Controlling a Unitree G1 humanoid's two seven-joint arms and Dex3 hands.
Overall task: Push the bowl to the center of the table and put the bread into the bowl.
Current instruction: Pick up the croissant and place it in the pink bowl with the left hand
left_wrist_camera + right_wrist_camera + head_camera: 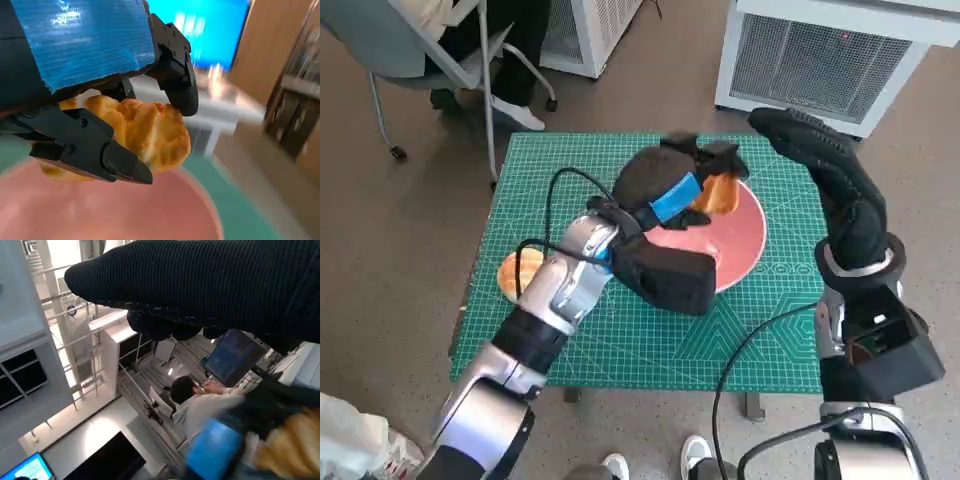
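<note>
My left hand (672,182) grips a golden bread piece (718,194) and holds it over the far part of the pink bowl (740,245). In the left wrist view the black fingers (95,145) close round the bread (145,130), with the bowl's pink inside (100,210) right beneath it. The bowl sits near the middle of the green mat (650,330), slightly right. My gloved right hand (810,145) hovers above the mat's far right corner, fingers stretched out, holding nothing. In the right wrist view the glove (210,285) fills the top; the bread (292,445) shows blurred.
A second bun (518,272) lies on the mat near its left edge, beside my left forearm. A white cabinet with a grille (830,60) stands beyond the table at right, a chair (440,60) with a seated person at far left. A person (200,400) appears in the right wrist view.
</note>
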